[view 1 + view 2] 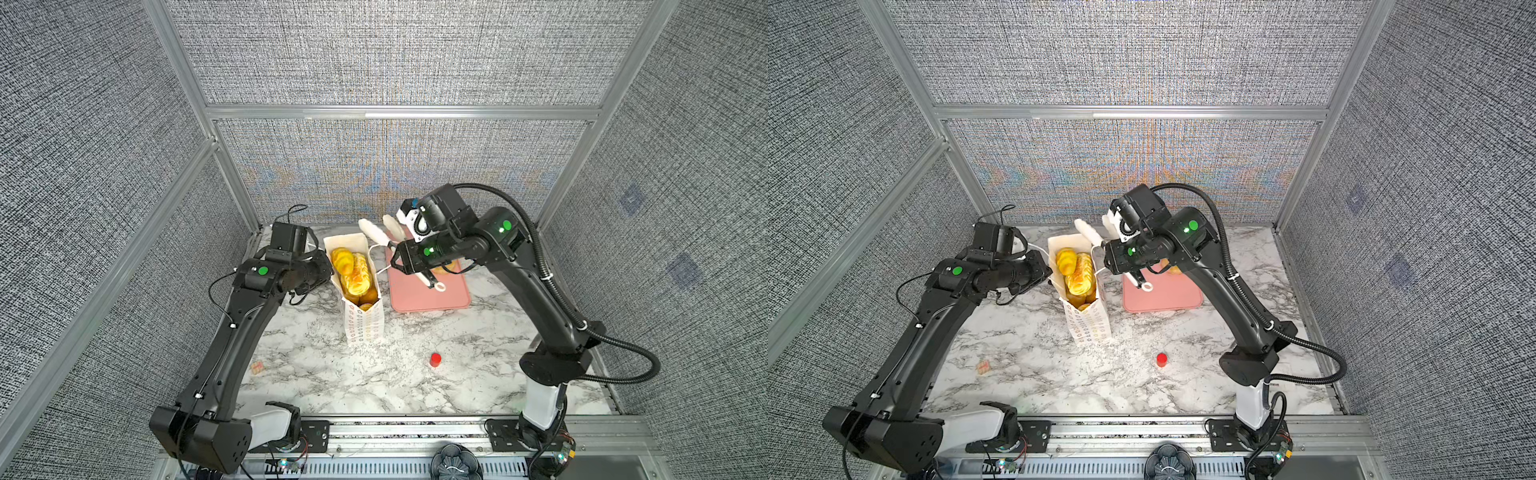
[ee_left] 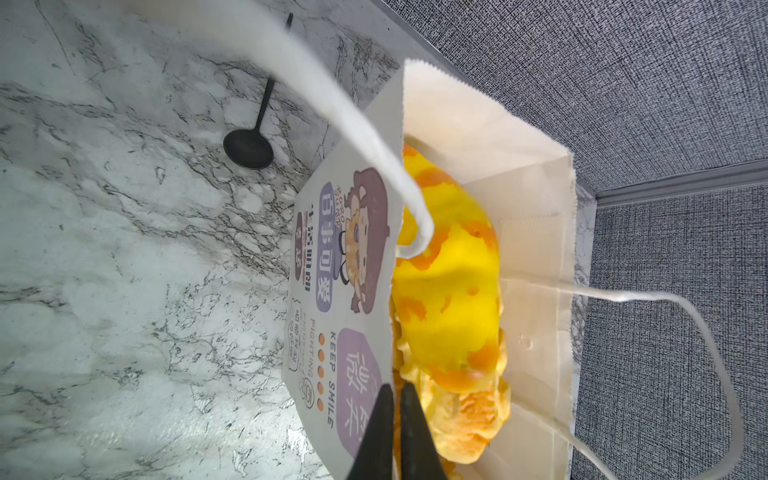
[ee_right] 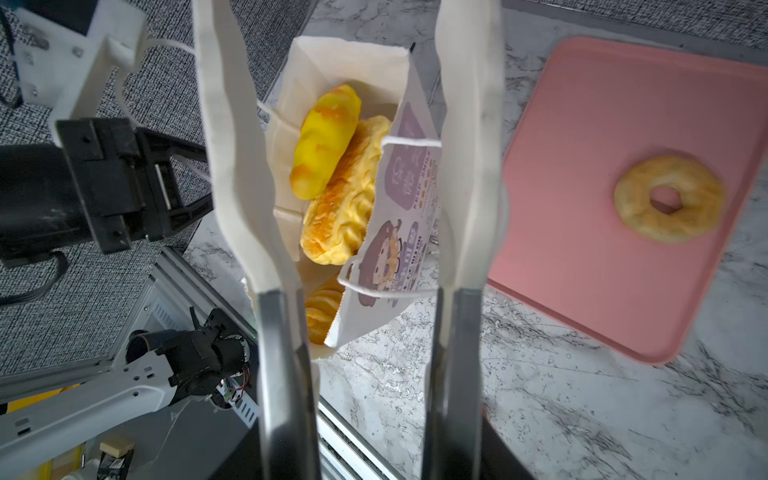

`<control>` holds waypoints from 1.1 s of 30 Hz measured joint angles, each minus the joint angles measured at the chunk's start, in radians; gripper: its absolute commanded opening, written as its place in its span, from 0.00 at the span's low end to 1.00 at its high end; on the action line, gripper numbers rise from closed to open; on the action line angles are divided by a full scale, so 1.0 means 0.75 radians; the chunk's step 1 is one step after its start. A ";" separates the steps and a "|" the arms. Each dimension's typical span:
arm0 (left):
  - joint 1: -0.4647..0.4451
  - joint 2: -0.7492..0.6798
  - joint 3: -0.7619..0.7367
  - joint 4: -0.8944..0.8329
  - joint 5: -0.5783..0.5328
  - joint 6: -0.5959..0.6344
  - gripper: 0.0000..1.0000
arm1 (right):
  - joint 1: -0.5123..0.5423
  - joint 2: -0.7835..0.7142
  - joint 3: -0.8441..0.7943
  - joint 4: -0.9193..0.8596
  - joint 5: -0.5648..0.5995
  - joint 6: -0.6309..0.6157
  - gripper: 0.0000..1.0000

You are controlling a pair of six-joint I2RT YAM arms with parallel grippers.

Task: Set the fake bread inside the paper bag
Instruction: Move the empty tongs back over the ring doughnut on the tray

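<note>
The white paper bag (image 1: 363,328) stands upright mid-table, holding several glossy yellow fake bread pieces (image 1: 353,270), among them a long loaf (image 3: 326,141) on a ridged one (image 3: 345,208). My left gripper (image 2: 395,419) is shut on the bag's printed side wall (image 2: 345,291) at its rim. My right gripper (image 3: 370,457) holds metal tongs whose white tips (image 3: 224,124) stand apart and empty above the bag's mouth. A ring cake (image 3: 669,198) lies on the pink tray (image 3: 582,270), mostly hidden under the right arm in both top views.
The pink tray (image 1: 428,297) lies right of the bag. A small red cylinder (image 1: 435,359) stands in front of it, and a small tan cube (image 1: 257,366) lies front left. A black spoon (image 2: 249,147) lies left of the bag.
</note>
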 measured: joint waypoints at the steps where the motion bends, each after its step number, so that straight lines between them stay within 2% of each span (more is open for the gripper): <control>1: 0.000 0.000 0.000 -0.003 -0.001 0.000 0.09 | -0.013 -0.007 -0.008 -0.001 0.003 -0.001 0.50; 7: 0.000 0.000 0.000 -0.008 -0.003 0.000 0.09 | -0.097 -0.067 -0.094 0.010 0.004 -0.006 0.50; 12: 0.000 0.000 0.000 -0.012 -0.004 0.000 0.14 | -0.190 -0.128 -0.230 0.029 -0.015 -0.008 0.49; 22: 0.000 0.000 0.002 -0.015 -0.010 0.001 0.33 | -0.373 -0.260 -0.600 0.140 -0.076 0.026 0.49; 33: 0.000 0.009 0.017 -0.018 -0.008 0.001 0.41 | -0.560 -0.338 -0.966 0.275 -0.167 0.100 0.49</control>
